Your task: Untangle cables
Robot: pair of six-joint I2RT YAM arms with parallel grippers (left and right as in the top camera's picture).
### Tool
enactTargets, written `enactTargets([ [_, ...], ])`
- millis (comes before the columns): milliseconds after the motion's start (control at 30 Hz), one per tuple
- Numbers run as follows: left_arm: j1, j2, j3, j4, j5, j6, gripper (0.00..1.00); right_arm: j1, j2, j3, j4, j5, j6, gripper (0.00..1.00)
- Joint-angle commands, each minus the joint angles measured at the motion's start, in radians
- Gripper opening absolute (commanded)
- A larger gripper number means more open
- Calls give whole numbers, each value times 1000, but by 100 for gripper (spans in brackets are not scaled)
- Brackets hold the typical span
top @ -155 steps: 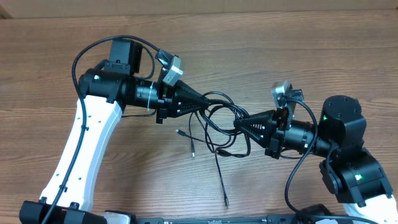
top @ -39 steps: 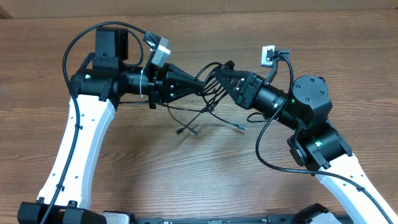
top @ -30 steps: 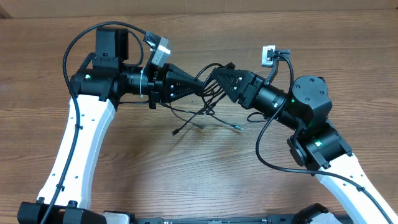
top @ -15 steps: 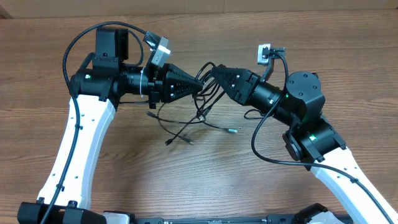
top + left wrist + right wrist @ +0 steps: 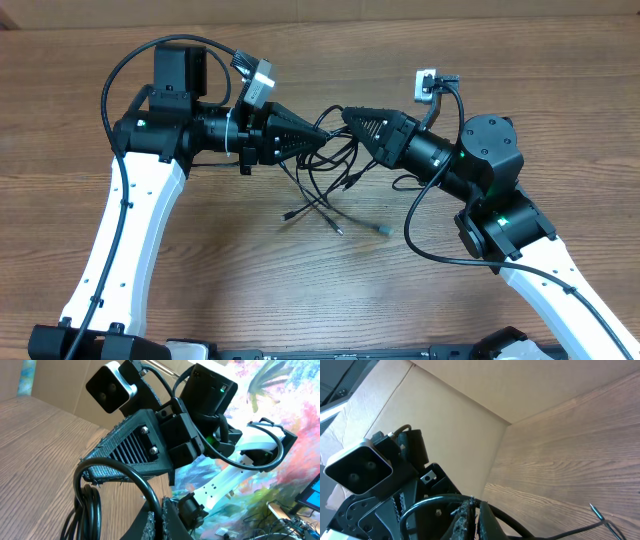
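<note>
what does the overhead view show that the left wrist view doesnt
Only the overhead: loose plug ends trailing out below the tangle, and the left wrist camera. Only the left wrist: a close look at the right wrist camera and a colourful backdrop beyond the table. Both: the cables bunched between the left gripper and the right gripper, both shut on them, over the wooden table.
</note>
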Motion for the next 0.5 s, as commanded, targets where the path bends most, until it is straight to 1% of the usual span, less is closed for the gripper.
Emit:
enactTargets([
  [0,-6,-14,-2,3,-10,-7,4,2,-2,23,-23,-9,-5,7],
  [100,-6,-14,-2,2,-14,-7,5,2,-2,23,-82,-5,-43,27],
  [133,-6,-14,-2,2,-14,-7,5,2,-2,23,-100,-5,-68,33],
  [167,-6,-14,-2,2,-18,-7,4,2,-2,23,-114,-5,-93,42],
  [200,-6,-14,-2,0,-21,-7,4,2,-2,23,-122,-5,-120,47],
  [267,-6,-14,-2,-8,-37,-8,4,1,-3,23,-129,-6,-192,66],
  [333,-6,-14,-2,-23,-52,-8,5,1,-3,23,-129,-10,-286,79],
  [367,-6,-14,-2,-31,-51,-8,5,1,-3,23,-133,-12,-340,82],
  [433,-6,-14,-2,-46,-51,-7,4,1,-3,23,-151,-13,-488,82],
  [467,-6,-14,-2,-52,-51,-7,5,1,-3,23,-158,-12,-530,82],
])
